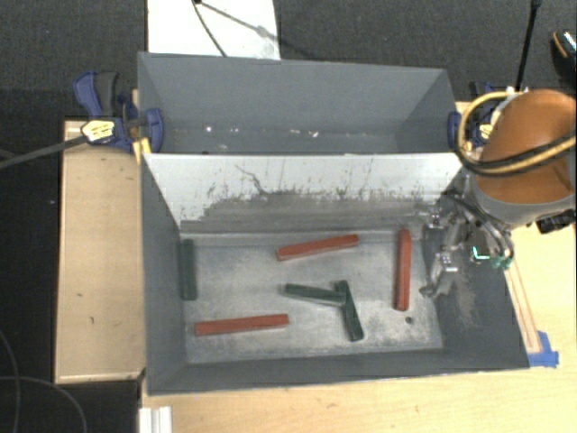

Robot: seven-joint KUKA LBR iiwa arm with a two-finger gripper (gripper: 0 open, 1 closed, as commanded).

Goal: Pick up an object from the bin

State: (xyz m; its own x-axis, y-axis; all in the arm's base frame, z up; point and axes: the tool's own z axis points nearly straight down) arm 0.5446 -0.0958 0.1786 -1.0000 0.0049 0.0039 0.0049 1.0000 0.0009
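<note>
The gripper [440,273] hangs low at the bin's [297,106] right side, close over the floor where it meets the sloping right wall. Whether it is released or clenched I cannot tell, and nothing can be made out in its grasp.

Just beside it, on the side away from the arm, lies the nearest red bar [402,269]. It is a slim straight stick, flat on the floor, with its length running from the back wall toward the front. It sits apart from the gripper, not under it.

As the closest thing, it looks the likeliest pick. It appears stiff and light, probably plastic or painted wood, with smooth faces that could slide between metal pads. The best hold would be across its narrow width near the middle, so that neither end droops. It lies low on the floor, so the pads would have to come down almost to the metal. The right wall leaves little room on that side.

Farther from the gripper, a tilted red bar [317,246] lies toward the back. Two crossed green bars [335,298] touch in an L near the middle. Well apart, a low red bar [242,325] rests near the front, and a far green bar [187,269] lies by the opposite wall.
</note>
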